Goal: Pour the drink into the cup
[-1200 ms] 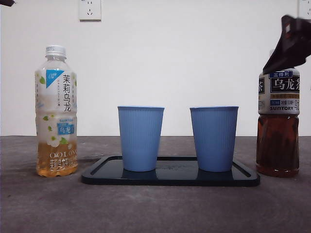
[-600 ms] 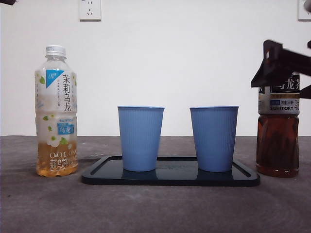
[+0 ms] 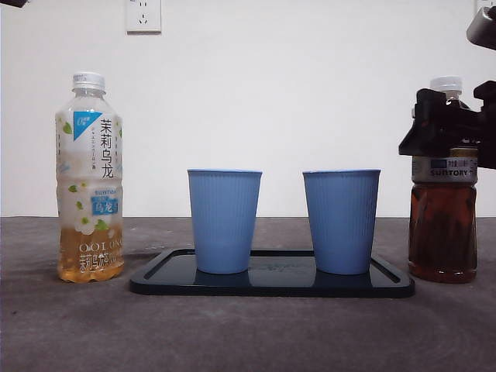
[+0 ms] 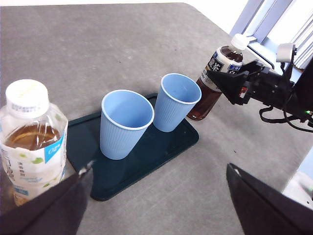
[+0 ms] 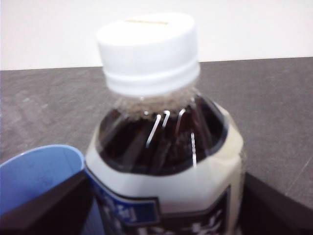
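Bottle (image 3: 443, 209) upright, cap (image 3: 446, 83) up

Two blue cups (image 4: 146, 115) stand on a dark tray (image 4: 146, 156), pale bottle (image 4: 29, 137) beside it.

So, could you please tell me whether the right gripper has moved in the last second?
Yes: the right gripper has dropped from beside the cap to the dark tea bottle's label.

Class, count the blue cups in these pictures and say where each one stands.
2. Both stand upright on the black tray: left cup nearer the pale tea bottle, right cup nearer the dark tea bottle. None looks hidden.
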{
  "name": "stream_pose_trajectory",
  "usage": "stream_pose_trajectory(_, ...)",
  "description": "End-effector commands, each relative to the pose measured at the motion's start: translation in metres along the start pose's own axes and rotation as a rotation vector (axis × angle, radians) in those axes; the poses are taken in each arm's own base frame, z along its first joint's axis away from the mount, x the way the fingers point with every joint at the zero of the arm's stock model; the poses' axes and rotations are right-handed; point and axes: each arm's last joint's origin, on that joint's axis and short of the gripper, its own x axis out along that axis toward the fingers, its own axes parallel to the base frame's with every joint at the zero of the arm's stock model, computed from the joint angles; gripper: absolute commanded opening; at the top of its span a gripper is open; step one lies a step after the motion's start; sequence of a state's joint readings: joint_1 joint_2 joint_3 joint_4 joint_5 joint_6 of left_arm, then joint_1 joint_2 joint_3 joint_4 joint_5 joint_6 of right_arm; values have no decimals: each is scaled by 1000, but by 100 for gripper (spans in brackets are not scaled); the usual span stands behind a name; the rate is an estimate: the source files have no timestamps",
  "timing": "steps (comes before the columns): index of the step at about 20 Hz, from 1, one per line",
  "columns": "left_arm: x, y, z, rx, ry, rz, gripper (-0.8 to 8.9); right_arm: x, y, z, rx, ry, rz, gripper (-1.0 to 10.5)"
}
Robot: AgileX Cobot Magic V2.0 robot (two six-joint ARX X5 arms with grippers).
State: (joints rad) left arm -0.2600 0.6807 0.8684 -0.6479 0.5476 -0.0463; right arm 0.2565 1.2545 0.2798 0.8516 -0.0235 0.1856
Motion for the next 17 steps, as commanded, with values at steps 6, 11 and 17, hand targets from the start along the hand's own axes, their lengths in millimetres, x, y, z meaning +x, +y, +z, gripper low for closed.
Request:
stream_pose_trajectory(6,0,-1,3,25,-10,-6,436,2,1,-2,-19,-6,6,190)
stream_pose_trajectory(11,1,-1,3,38,-7,-11,436,2,1,3,-108,-19,2,190)
stream_pose_trajectory(17,2,-2,2,45,-3,-21,436,-2,5,25,-159,66,-37,190)
